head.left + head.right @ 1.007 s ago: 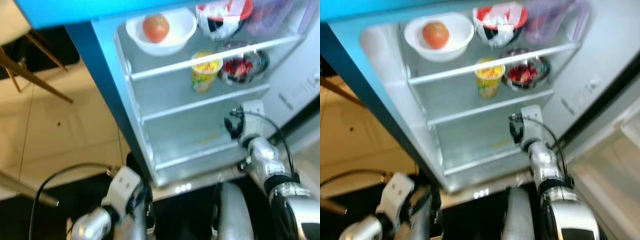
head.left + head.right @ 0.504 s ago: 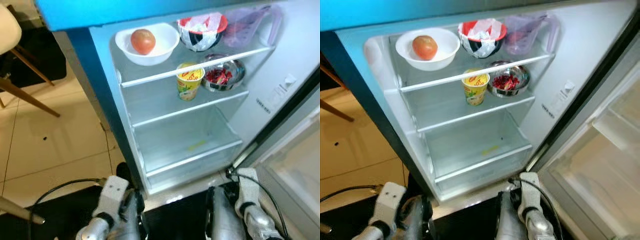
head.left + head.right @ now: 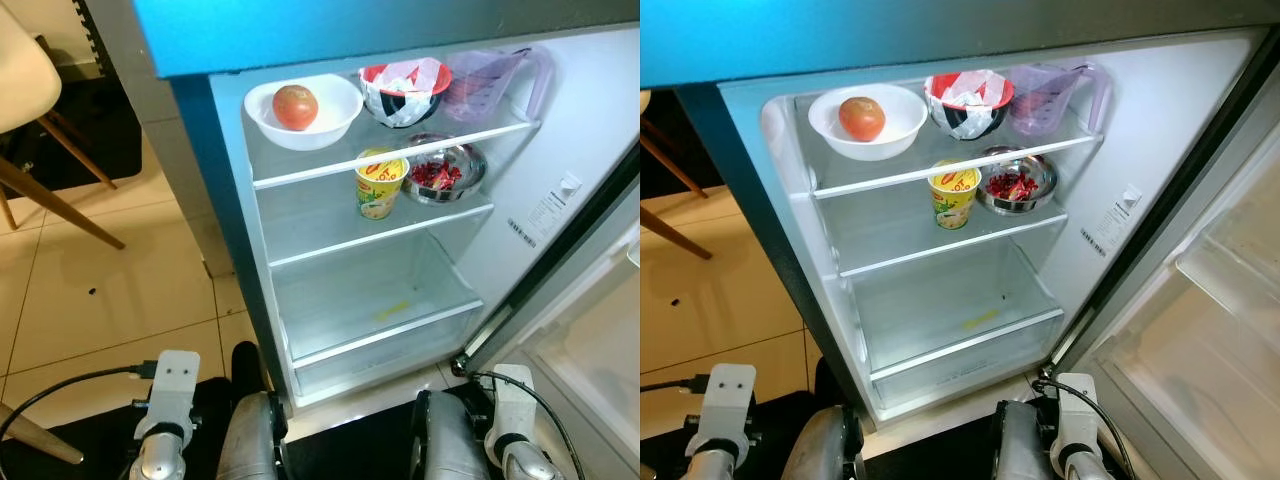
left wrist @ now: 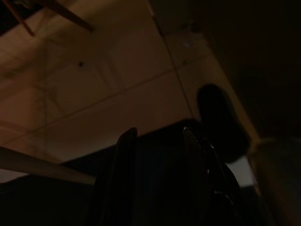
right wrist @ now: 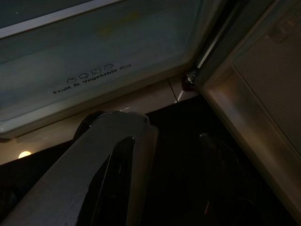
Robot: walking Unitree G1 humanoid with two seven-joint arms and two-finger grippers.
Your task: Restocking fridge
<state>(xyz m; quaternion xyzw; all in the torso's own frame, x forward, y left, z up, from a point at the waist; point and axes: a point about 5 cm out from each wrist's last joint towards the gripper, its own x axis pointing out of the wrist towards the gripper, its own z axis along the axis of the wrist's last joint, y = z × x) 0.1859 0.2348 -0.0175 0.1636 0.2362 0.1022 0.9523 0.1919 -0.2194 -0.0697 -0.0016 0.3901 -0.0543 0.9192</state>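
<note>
The fridge [image 3: 230, 200] stands open before me. On its top shelf are a white bowl [image 3: 335, 100] holding a red round fruit [image 3: 296, 106], a red and black bowl [image 3: 402, 88] with white wrapping, and a purple jug [image 3: 490, 82]. One shelf down stand a yellow cup [image 3: 380, 183] and a metal bowl [image 3: 445, 175] of red pieces. Below that, the drawer marked Fruit & Vegetable Box [image 5: 89, 77] holds nothing I can see. Both arms hang low by my legs. My left gripper [image 4: 157, 134] is open over the floor. My right gripper [image 5: 164, 141] is open beside the fridge's bottom edge.
The fridge door [image 3: 1200, 330] stands wide open on the right, its shelves bare. A chair [image 3: 40, 110] with wooden legs stands on the tiled floor [image 3: 120, 290] to the left. My legs [image 3: 250, 445] are close to the fridge's base.
My right arm has come down from in front of the lower shelf to hang by my leg. The left wrist has dropped lower too. The camera has shifted, showing more of the fridge.
</note>
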